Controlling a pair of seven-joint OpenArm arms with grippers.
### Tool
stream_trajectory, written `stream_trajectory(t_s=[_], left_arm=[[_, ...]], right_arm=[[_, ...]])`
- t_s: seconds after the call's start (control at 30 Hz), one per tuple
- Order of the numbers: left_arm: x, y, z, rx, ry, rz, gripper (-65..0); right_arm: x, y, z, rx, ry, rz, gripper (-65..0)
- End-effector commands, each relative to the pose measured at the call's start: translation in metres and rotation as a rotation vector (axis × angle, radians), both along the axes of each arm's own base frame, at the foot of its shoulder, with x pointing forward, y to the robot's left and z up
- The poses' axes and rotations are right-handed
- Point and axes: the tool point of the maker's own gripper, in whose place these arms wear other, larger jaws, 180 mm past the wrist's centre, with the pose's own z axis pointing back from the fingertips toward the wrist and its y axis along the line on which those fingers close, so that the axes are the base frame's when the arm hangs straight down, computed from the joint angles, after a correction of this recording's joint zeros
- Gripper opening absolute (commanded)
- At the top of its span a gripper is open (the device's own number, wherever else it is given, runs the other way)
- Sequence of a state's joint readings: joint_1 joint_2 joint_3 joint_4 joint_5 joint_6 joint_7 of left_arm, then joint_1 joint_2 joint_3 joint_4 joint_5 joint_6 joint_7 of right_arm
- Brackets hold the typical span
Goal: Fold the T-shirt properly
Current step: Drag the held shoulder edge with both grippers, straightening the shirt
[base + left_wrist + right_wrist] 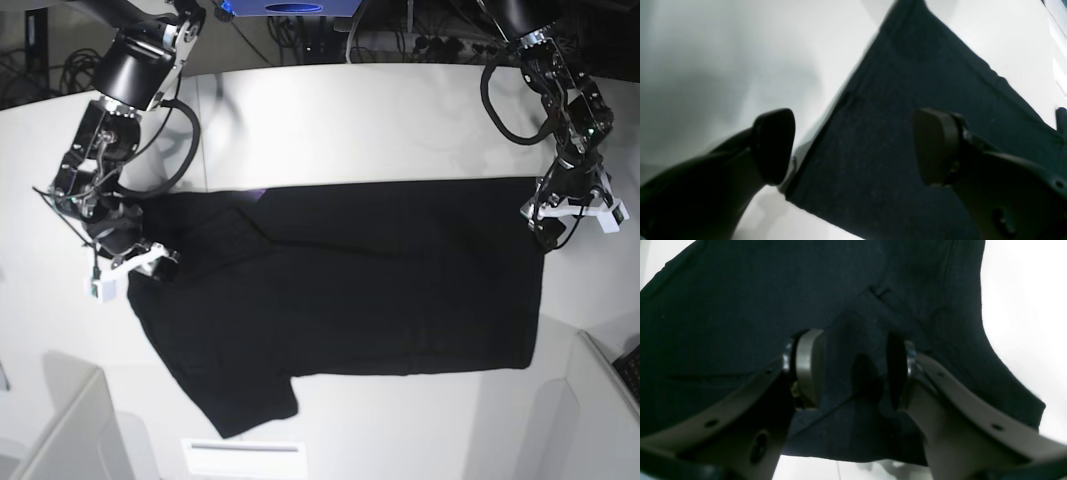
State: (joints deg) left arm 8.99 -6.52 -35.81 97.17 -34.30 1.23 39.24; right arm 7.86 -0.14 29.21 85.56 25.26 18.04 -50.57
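White table point(330, 110), T-shirt point(350, 290) spread mid-frame. Left gripper point(853, 146) wide over its right corner; right gripper point(853, 370) half-open, empty, at left. Pinch both edges evenly before folding.

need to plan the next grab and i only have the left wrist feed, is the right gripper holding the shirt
Observer: No. The right gripper is open, both pads over the black T-shirt.
Operator: which part is it over
Observer: The left end, in the base view.
Operator: and where's my left gripper on the shirt overall
Observer: The left gripper is at the hem's far corner, open, cloth edge between the pads.
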Motion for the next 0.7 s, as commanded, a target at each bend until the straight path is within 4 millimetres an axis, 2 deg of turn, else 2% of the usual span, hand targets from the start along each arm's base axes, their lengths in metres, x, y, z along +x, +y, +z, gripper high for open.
stream_trajectory(t_s=[0.0,0.07,0.17,0.3,0.4,0.47,0.57,0.67], left_arm=[[-0.002,0.005,0.011,0.034,-0.027,-0.001,-11.7],[-0.011,0.004,0.008,0.038,-0.013,-0.005,-11.7],[-0.034,0.009,0.002,-0.005,-0.002,0.023,-11.7],[-0.06,0.024,-0.008,-0.089,-0.005,0.104,-11.7],[-0.065,0.027,-0.02,-0.117,0.015,0.125,-11.7],[-0.064,0.028,-0.027,-0.132,0.024,0.132,-11.7],[-0.055,0.028,-0.031,-0.157,0.013,0.144,-11.7],[-0.043,0.018,-0.046,-0.199,0.032,0.126,-11.7]], right_arm=[[0.012,-0.016,0.029,0.004,-0.108,-0.046,-36.6],[0.001,-0.029,0.035,0.01,-0.121,-0.089,-36.6],[-0.029,-0.042,0.033,0.013,-0.091,-0.206,-35.7],[-0.071,-0.045,0.01,0.041,0.0,-0.31,-34.8],[-0.093,-0.051,-0.005,0.067,0.035,-0.383,-34.8],[-0.097,-0.056,-0.008,0.068,0.028,-0.414,-34.8],[-0.098,-0.058,-0.022,0.087,0.048,-0.433,-34.7],[-0.09,-0.055,-0.034,0.119,0.056,-0.445,-34.5]])
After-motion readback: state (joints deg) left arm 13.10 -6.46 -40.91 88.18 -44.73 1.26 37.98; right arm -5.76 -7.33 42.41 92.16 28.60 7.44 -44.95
